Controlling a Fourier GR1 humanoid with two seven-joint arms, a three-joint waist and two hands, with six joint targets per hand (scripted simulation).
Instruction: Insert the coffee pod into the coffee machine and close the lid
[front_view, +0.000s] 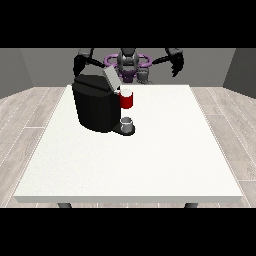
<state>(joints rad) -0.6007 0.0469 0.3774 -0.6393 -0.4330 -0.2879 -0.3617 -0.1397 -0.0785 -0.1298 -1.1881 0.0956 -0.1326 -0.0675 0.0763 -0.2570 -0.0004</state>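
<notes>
Two hands hang raised at the far edge of the desk (165, 165), neither touching anything: the hand at the view's right (176, 64) and the hand at the view's left (80, 62); whether their fingers are spread or curled I cannot tell. The black coffee machine (95, 107) stands with its grey lid (111, 77) tilted up. A red thing at the machine (127, 99) sits by its head. Below, a grey thing (127, 123), likely a cup, rests on the machine's base. Judging by this, only closing remains.
</notes>
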